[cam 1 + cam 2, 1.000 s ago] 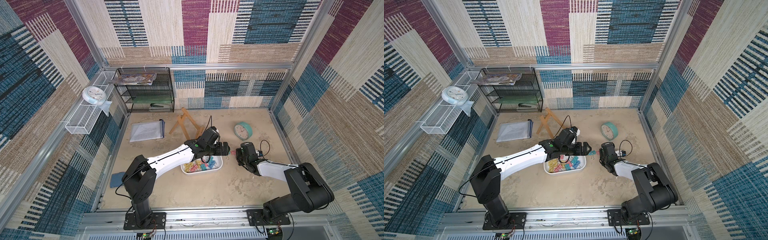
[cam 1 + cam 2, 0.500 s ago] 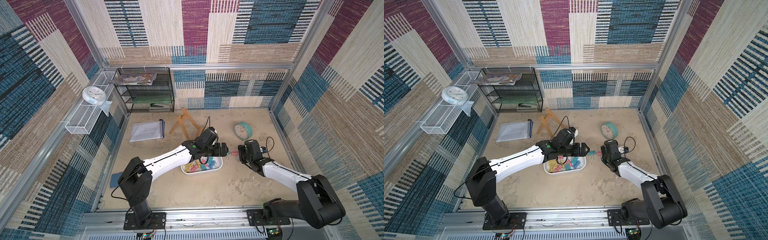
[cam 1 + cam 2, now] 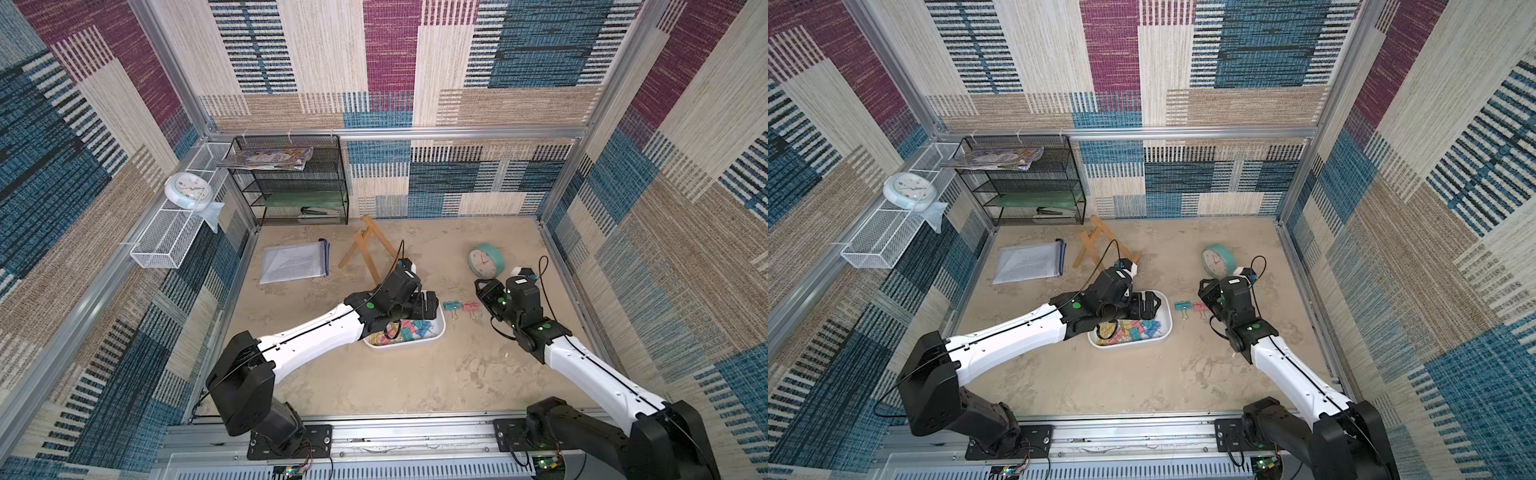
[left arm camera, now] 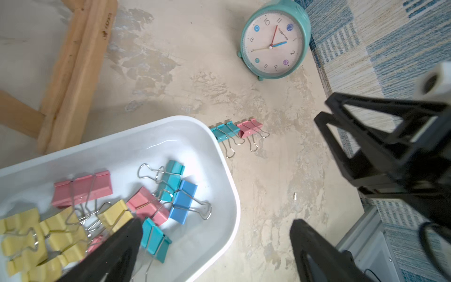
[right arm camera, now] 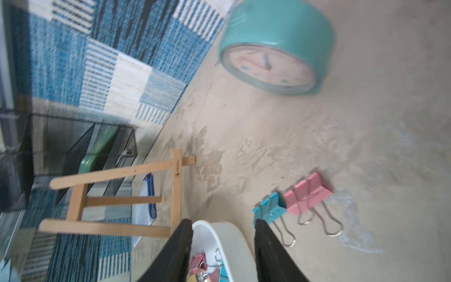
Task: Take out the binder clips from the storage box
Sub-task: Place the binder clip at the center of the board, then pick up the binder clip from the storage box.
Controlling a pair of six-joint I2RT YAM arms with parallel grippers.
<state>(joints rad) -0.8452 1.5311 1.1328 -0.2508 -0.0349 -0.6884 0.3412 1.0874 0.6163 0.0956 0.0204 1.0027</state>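
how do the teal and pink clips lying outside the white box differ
The teal clip lies next to the storage box; the pink clip lies beyond it, farther out. Colour: teal clip blue-green, pink clip rose. Both rest on the table, side by side, handles pointing the same way.

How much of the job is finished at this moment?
Done: a teal clip and a pink clip lie on the table beside the storage box. In hand: nothing; the left gripper hangs open over the box edge and the right gripper is open near the two clips. Left: the many binder clips inside the box.
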